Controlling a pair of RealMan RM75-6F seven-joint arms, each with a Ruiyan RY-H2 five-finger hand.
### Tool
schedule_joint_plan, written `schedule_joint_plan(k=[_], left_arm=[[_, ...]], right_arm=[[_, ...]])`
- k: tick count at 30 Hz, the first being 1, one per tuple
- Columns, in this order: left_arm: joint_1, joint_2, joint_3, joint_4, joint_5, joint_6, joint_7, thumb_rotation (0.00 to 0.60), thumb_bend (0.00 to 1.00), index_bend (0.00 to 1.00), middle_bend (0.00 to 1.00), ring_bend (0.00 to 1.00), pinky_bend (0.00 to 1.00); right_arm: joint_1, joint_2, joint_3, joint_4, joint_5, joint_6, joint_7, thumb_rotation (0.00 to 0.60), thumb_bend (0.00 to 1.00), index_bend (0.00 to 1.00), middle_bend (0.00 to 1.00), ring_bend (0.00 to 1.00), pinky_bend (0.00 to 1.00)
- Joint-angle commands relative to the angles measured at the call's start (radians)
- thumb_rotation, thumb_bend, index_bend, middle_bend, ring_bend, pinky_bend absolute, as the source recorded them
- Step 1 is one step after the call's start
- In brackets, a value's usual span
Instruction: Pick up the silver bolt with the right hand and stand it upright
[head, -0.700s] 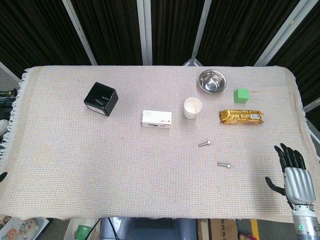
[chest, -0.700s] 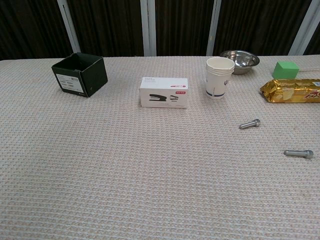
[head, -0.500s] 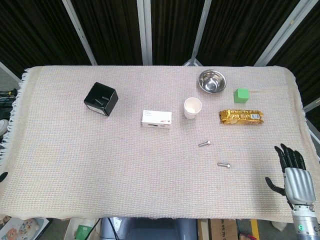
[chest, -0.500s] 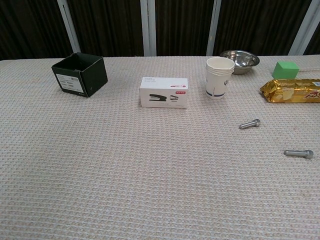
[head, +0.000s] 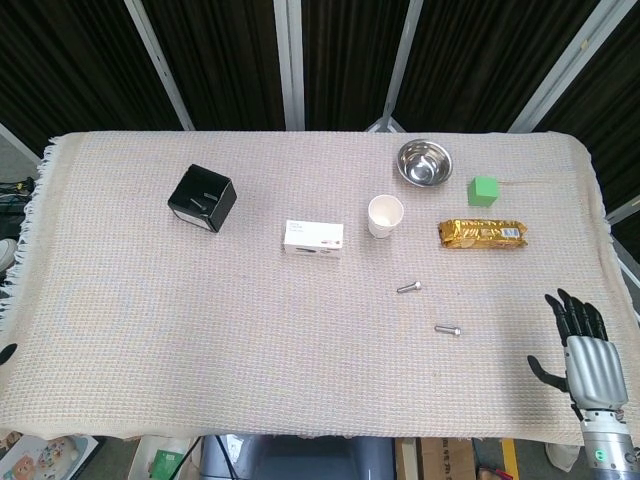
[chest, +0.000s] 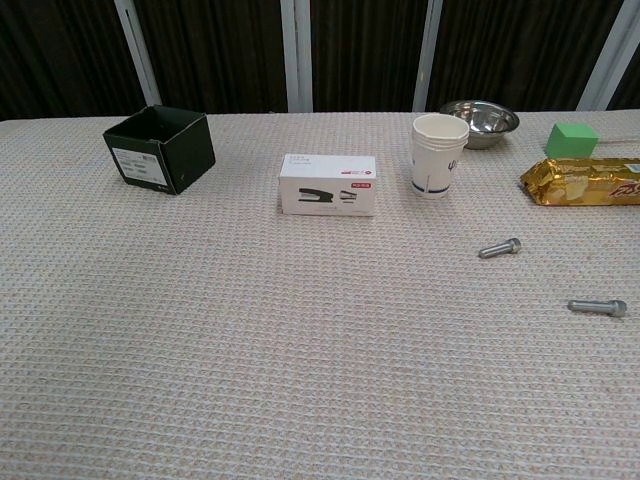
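We are holding our right hand (head: 585, 352) spread and empty at the table's near right corner — the pick-up not yet begun — while two bolts are lying flat mid-table, the nearer bolt (head: 447, 329) calling for a reach inward and a fingertip pinch.

No legible text on any item

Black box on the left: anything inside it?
From the head view, the open black box shows a dark interior with a faint pale glint; what that is cannot be told. The chest view shows only its walls.
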Motion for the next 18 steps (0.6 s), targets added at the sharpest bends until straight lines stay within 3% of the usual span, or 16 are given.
schedule_joint_plan(k=[1,9,18], left_arm=[[0.002,0.002,0.002,-0.003,-0.001,0.0,-0.001,0.6,0.04,0.14,0.09,0.01,0.01],[0.005,0.003,0.0,-0.004,-0.002,0.006,-0.005,0.6,0.04,0.14,0.09,0.01,0.01],[-0.003,-0.002,0.0,-0.002,-0.003,-0.006,0.007,0.6,0.04,0.14,0.09,0.01,0.01]], right_arm=[[0.002,-0.004,-0.001,-0.002,-0.001,-0.006,0.003,0.6,0.25,0.15,0.0,0.0,0.0],[0.04,-0.031,0.011,-0.028,0.013,-0.067,0.013,0.6,0.25,0.23,0.0,0.0,0.0],[0.164,-0.075,0.077,-0.087,0.179,-0.259,-0.112,0.6,0.25,0.31,0.0,0.0,0.0]])
